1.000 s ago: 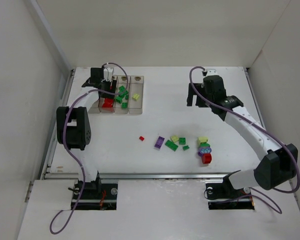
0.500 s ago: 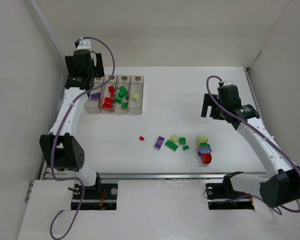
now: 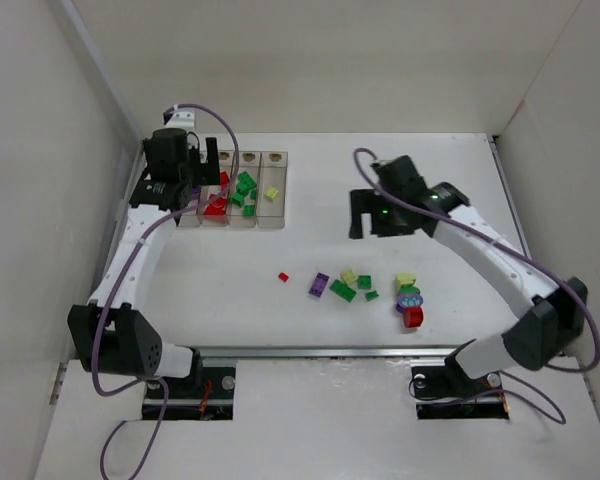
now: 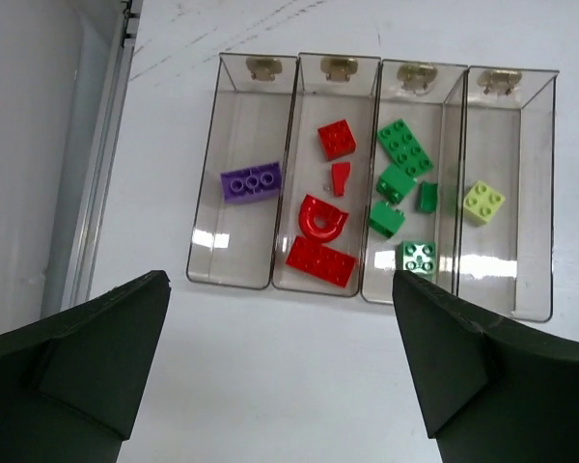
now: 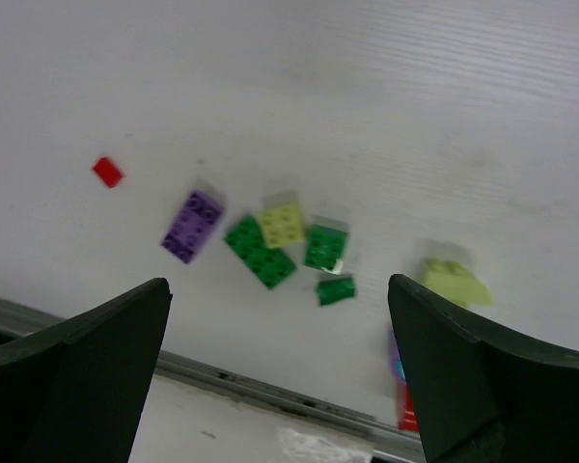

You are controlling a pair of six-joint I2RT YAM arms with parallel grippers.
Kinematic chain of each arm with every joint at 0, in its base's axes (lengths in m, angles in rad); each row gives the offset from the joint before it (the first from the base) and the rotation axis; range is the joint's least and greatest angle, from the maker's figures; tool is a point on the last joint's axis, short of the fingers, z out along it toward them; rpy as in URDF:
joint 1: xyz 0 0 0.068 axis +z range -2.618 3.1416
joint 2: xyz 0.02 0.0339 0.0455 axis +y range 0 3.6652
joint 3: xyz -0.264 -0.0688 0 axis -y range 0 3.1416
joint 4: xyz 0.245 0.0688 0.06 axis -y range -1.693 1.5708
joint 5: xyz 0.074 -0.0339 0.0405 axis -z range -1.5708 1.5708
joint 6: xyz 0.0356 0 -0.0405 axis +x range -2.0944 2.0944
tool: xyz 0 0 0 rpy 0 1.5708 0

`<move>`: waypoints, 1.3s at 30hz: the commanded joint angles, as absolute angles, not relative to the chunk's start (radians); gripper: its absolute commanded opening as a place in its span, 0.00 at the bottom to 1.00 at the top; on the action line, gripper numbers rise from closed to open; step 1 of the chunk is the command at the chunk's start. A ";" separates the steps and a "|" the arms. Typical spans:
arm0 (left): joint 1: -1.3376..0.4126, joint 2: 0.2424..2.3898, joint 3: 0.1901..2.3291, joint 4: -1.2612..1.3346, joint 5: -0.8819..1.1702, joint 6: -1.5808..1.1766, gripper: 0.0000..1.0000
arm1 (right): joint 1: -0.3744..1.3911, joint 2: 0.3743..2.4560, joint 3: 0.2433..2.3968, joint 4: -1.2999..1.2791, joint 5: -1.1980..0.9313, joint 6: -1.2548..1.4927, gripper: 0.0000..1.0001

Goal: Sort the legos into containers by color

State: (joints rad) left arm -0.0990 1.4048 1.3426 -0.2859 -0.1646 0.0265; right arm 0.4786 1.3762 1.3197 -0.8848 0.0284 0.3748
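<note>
Above the containers [image 4: 246,125], the left hand [image 4: 278,313] hangs spread and empty (the right hand [image 5: 278,289] likewise, over loose legos [image 5: 261,253]).

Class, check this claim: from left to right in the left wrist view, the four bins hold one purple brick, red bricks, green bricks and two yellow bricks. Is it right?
No. The rightmost bin holds only one pale yellow brick, not two; the left wrist view shows it. The rest stands: one purple brick, then red bricks, then green bricks.
</note>
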 commanded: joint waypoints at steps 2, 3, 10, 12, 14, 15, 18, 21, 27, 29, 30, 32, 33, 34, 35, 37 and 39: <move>-0.109 1.270 1.279 -0.262 -0.244 0.047 1.00 | 0.717 1.570 1.478 -0.925 0.092 0.501 0.99; -0.109 1.270 1.266 -0.262 -0.276 0.048 1.00 | 0.748 1.618 1.479 -0.895 0.113 0.593 0.99; 0.014 1.192 1.261 -0.284 -0.339 0.061 1.00 | 0.808 1.670 1.356 -0.615 0.115 0.885 0.88; 0.023 1.192 1.261 -0.293 -0.339 0.061 1.00 | 0.819 1.695 1.371 -0.641 0.169 0.896 0.88; 0.023 1.192 1.261 -0.293 -0.310 0.061 1.00 | 0.830 1.721 1.382 -0.657 0.199 0.896 0.88; 0.023 1.192 1.247 -0.293 -0.299 0.052 1.00 | 0.830 1.730 1.382 -0.657 0.199 0.896 0.88; 0.023 1.192 1.238 -0.293 -0.275 0.043 1.00 | 0.830 1.793 1.373 -0.646 0.166 0.896 0.87; 0.023 1.192 1.238 -0.293 -0.265 0.043 1.00 | 0.830 1.839 1.373 -0.646 0.156 0.896 0.85; 0.005 1.212 1.238 -0.293 -0.265 0.043 1.00 | 0.830 1.861 1.362 -0.646 0.178 0.896 0.83; 0.005 1.212 1.238 -0.293 -0.256 0.043 1.00 | 0.830 1.870 1.362 -0.646 0.178 0.896 0.80; 0.005 1.212 1.238 -0.293 -0.256 0.043 1.00 | 0.830 1.884 1.352 -0.634 0.163 0.882 0.78; 0.005 1.212 1.238 -0.293 -0.256 0.043 1.00 | 0.830 1.919 1.365 -0.634 0.163 0.870 0.70; 0.005 1.212 1.229 -0.293 -0.256 0.043 1.00 | 0.830 1.931 1.376 -0.647 0.153 0.870 0.68; 0.005 1.212 1.229 -0.293 -0.268 0.043 1.00 | 0.830 1.942 1.387 -0.656 0.143 0.858 0.68; 0.005 1.212 1.229 -0.293 -0.268 0.043 1.00 | 0.830 1.953 1.399 -0.667 0.143 0.857 0.68; 0.005 1.212 1.229 -0.293 -0.278 0.043 1.00 | 0.830 1.953 1.399 -0.681 0.143 0.857 0.71; 0.005 1.212 1.229 -0.293 -0.278 0.043 1.00 | 0.830 1.940 1.399 -0.692 0.143 0.857 0.73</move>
State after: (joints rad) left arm 0.0067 1.2167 1.2327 -0.3130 -0.2638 0.0513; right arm 0.8246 1.9469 1.3697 -0.6739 0.1432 0.8631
